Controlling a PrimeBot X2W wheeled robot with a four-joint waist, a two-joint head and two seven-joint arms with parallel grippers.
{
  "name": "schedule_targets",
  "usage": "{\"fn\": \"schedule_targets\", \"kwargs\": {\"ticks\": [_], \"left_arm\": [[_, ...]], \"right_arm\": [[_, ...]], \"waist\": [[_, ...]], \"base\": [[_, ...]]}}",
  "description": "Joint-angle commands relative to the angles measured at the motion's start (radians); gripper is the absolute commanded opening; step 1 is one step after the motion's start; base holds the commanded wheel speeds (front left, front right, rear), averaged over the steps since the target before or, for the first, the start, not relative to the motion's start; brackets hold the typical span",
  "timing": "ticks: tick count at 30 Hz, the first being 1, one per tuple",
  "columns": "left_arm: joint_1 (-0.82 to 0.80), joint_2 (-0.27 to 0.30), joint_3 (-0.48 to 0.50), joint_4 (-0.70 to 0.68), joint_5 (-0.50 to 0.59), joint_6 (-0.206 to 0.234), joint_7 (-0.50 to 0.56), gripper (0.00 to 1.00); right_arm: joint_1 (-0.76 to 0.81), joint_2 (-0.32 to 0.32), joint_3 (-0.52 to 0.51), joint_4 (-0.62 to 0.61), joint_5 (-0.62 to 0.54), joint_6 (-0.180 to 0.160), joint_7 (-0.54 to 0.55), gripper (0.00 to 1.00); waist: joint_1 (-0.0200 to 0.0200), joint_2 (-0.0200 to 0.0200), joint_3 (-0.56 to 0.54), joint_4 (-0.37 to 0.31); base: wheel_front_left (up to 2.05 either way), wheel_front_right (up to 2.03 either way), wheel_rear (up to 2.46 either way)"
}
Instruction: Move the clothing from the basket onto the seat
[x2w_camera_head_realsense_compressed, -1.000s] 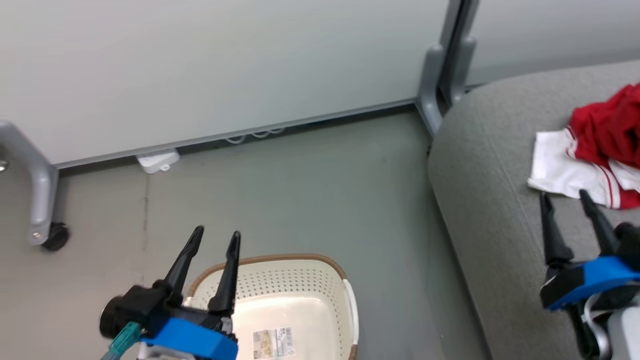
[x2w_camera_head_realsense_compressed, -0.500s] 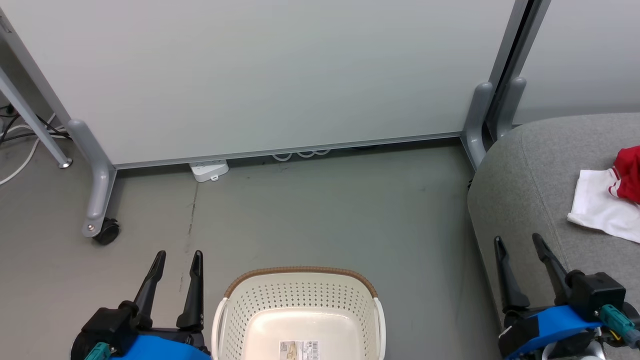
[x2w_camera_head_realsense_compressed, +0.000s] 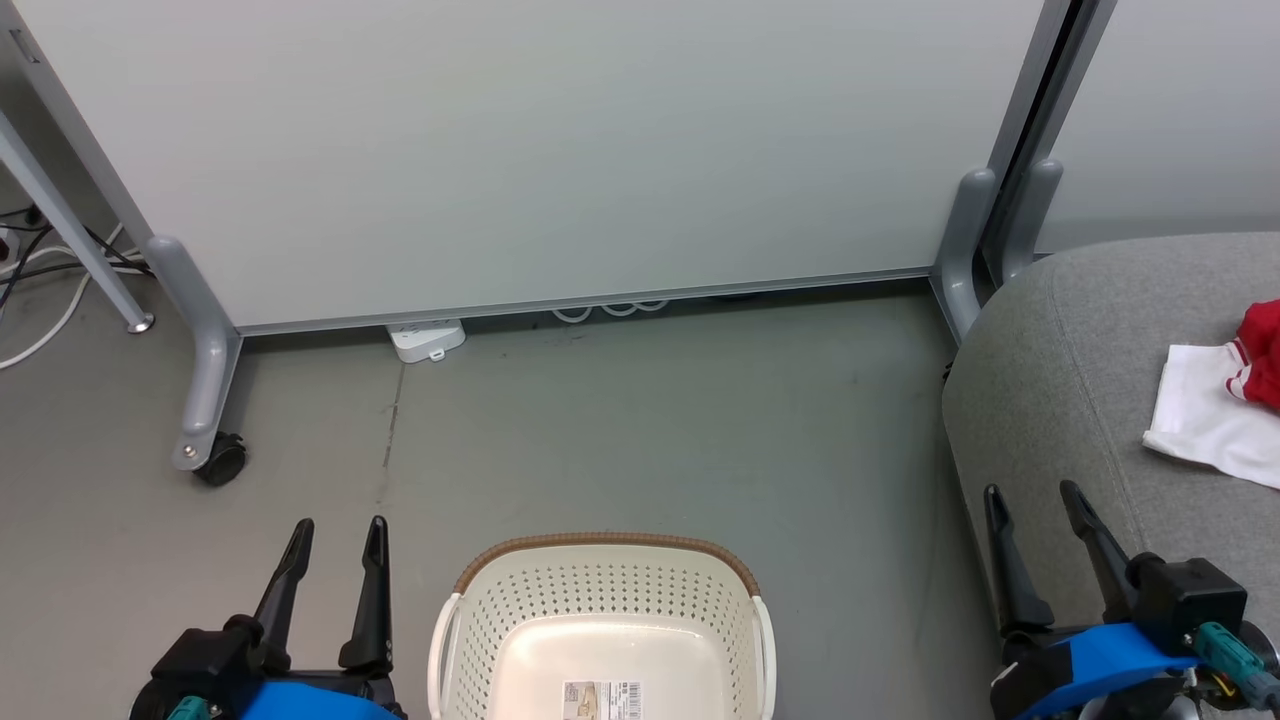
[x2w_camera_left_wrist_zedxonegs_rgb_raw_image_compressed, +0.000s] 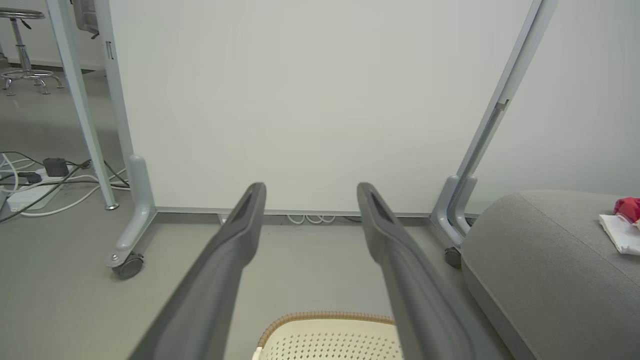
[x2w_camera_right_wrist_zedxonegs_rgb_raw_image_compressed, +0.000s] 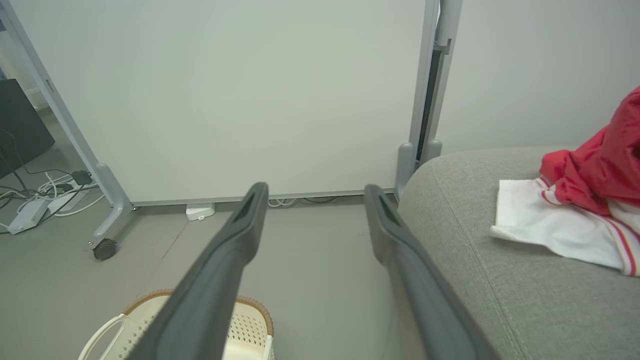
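1. A cream-white plastic laundry basket (x2w_camera_head_realsense_compressed: 604, 541) with perforated walls and a brown woven-look rim stands upright on the smooth grey floor (x2w_camera_head_realsense_compressed: 650, 420). It is well back from the floor's far edge and near the seat's rounded left side, but apart from it.
2. The basket's smooth bottom is in plain sight, with a printed paper label (x2w_camera_head_realsense_compressed: 601, 697) stuck flat on it.
3. The clothing (x2w_camera_right_wrist_zedxonegs_rgb_raw_image_compressed: 590, 175) is a bunched bright red garment lying over a flat white one with thin red stripes. It rests on top of the large grey textured upholstered seat (x2w_camera_head_realsense_compressed: 1060, 370), set in from the seat's rounded left edge. A white corner lies nearest that edge.
4. The left gripper (x2w_camera_head_realsense_compressed: 340, 525) is released, its two long dark fingers spread apart. It hangs over the floor just beside the basket's left side and points toward the floor's far edge.
5. The right gripper (x2w_camera_head_realsense_compressed: 1030, 490) is also released, with its fingers apart. It sits at the seat's near left edge, well short of the clothing, and whether it touches the fabric cannot be told.
6. A tall white partition panel (x2w_camera_head_realsense_compressed: 560, 150) on grey legs runs along the floor's far edge, with a black castor (x2w_camera_head_realsense_compressed: 220, 464) under its left leg.
7. A white power strip (x2w_camera_head_realsense_compressed: 427, 339) lies beneath the panel, and loose cables (x2w_camera_head_realsense_compressed: 40, 300) trail at the floor's far left corner.
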Motion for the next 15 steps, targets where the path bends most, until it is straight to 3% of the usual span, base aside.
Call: {"fn": "schedule_targets", "kwargs": {"ticks": [1,15], "left_arm": [[0.001,0.000,0.003,0.002,0.003,-0.004,-0.003,1.00],[-0.001,-0.001,-0.003,0.012,0.006,-0.004,-0.003,1.00]], "right_arm": [[0.010,0.006,0.000,-0.002,0.002,-0.001,0.001,1.00],[0.005,0.015,0.005,0.008,0.009,-0.001,-0.004,1.00]], "waist": [[0.0000,0.0000,0.001,-0.001],[0.0000,0.0000,0.002,-0.006]], "base": [[0.00,0.00,0.00],[0.00,0.00,0.00]]}}
